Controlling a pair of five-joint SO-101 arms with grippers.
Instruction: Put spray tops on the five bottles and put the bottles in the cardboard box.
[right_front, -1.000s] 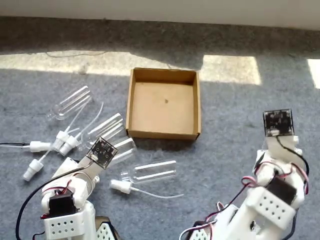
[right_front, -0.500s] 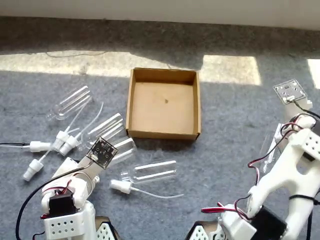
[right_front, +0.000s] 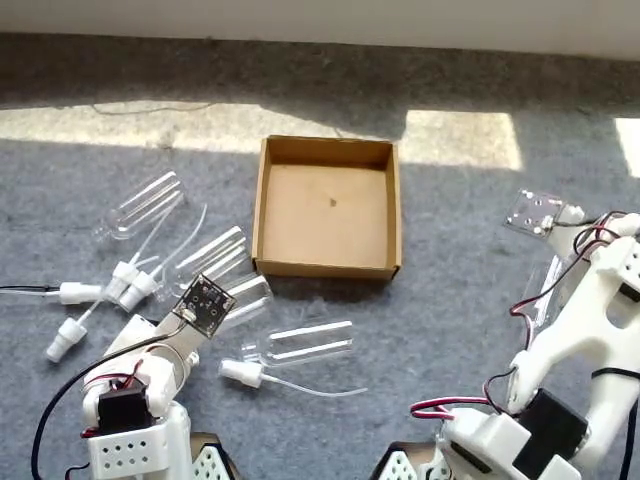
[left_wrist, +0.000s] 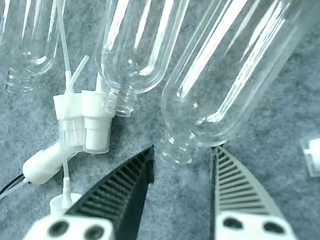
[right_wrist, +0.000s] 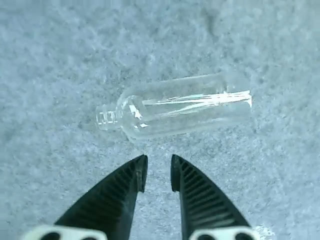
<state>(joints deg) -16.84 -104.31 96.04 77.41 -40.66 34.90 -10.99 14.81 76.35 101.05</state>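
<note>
Bottles (right_front: 300, 342) and spray tops (right_front: 130, 285) lie beside cardboard box (right_front: 325, 268).

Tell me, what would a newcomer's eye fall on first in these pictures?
First the open cardboard box in the middle of the grey carpet, with no bottle inside. Then the clear bottles lying on their sides to its left in the high view, with loose white spray tops beside them. The left gripper has its jaws open at the neck of one bottle; the right gripper, jaws slightly apart, hangs over a lone bottle.
</note>
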